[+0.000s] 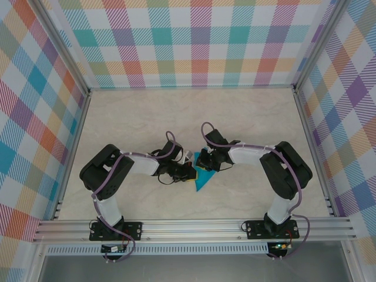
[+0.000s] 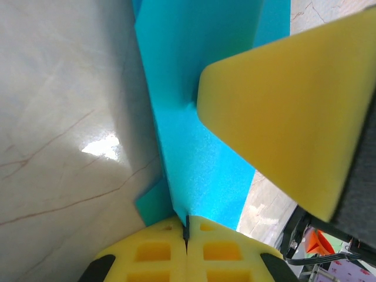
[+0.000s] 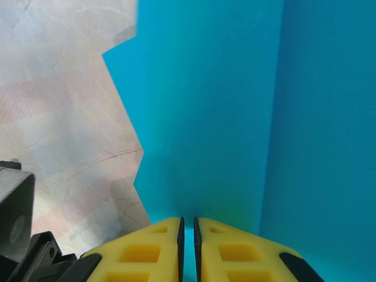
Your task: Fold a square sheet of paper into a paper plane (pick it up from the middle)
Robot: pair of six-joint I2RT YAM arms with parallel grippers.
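A pale marble-patterned tabletop point(image 1: 176, 111) with faint brown veins sits inside a three-sided enclosure. The back wall point(image 1: 194, 41), left wall point(image 1: 29, 129) and right wall point(image 1: 352, 117) wear a pastel plaid of teal, purple, orange and green. Aluminium rails point(image 1: 194, 226) run across the near edge, and a slanting metal post point(image 1: 59, 44) edges the back left corner. A soft white glare point(image 2: 103, 145) lies on the marble.

One folded teal paper point(image 3: 223, 117), one left gripper point(image 2: 186, 226), one right gripper point(image 3: 188, 223).

Black-and-white arms point(image 1: 138, 164), purple cables point(image 1: 168, 135), yellow fingers point(image 3: 144, 252) with square recesses, black bases point(image 1: 116, 230)
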